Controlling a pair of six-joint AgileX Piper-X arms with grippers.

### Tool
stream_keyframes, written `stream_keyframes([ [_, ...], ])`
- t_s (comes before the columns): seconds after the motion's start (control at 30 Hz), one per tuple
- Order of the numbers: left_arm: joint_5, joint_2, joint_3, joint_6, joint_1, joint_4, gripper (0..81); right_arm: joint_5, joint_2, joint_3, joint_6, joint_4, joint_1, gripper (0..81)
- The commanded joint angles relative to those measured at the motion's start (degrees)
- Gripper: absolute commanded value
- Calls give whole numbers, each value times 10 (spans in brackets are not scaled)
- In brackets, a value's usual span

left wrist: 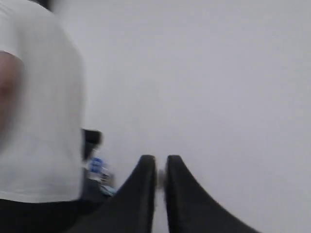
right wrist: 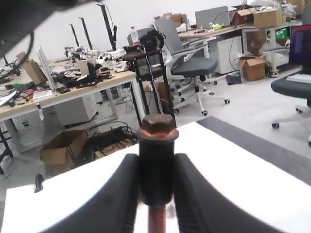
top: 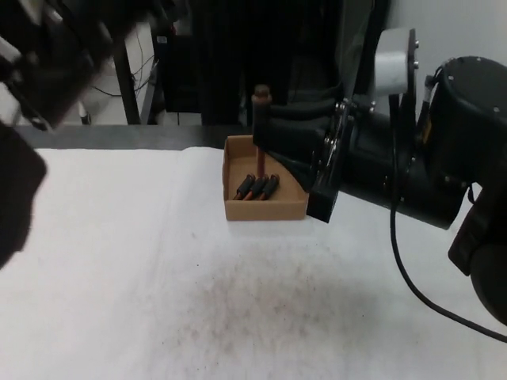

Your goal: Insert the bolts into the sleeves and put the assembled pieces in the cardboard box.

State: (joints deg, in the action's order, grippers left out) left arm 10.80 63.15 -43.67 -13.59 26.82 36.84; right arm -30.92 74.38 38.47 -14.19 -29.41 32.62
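Observation:
My right gripper [right wrist: 156,167] is shut on an assembled piece [right wrist: 156,145]: a rusty bolt with a hexagonal head, pushed through a black sleeve. In the high view this piece [top: 261,150] hangs upright, its lower end over the cardboard box [top: 238,210] at the middle of the bench. The right gripper [top: 269,131] reaches it from the right. Three assembled pieces [top: 258,188] lie side by side in the box. My left gripper [left wrist: 160,167] is raised off the bench, facing a pale wall. Its fingers [left wrist: 144,187] are almost touching, with nothing between them.
White cloth [top: 158,277] covers the bench, with a faint dark stain [top: 261,301] in front of the box. The left arm [top: 47,55] is blurred at the top left of the high view. A person in a white shirt [left wrist: 39,121] is beside the left gripper.

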Motion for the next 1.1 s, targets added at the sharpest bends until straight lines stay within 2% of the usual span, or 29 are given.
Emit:
stream_keyframes([
  [0.0, -221, -51, -3, 107, 1, -54, 1, 5, -2, 4, -4, 21, -2, 8],
  [0.1, -253, -72, -3, 155, 1, -160, 2, 109, -2, 15, -126, 96, -5, 8],
  [0.17, -255, -78, -3, 154, 1, -265, 2, 173, -1, 33, -158, 168, -16, 8],
  [0.23, -252, -77, -3, 142, 1, -384, 2, 209, 3, 53, -150, 221, -30, 8],
  [0.37, -245, -55, -3, 91, 1, -594, 2, 216, 41, 117, -100, 312, -64, 8],
  [0.47, -194, -20, -3, 84, 1, -691, 2, 215, 98, 180, -82, 388, -83, 8],
  [0.67, -114, 31, -3, 84, 1, -705, 2, 195, 235, 322, -58, 474, -88, 8],
  [1.07, -111, 39, -3, 84, 0, -705, 2, 195, 460, 569, -59, 581, -96, 8],
])
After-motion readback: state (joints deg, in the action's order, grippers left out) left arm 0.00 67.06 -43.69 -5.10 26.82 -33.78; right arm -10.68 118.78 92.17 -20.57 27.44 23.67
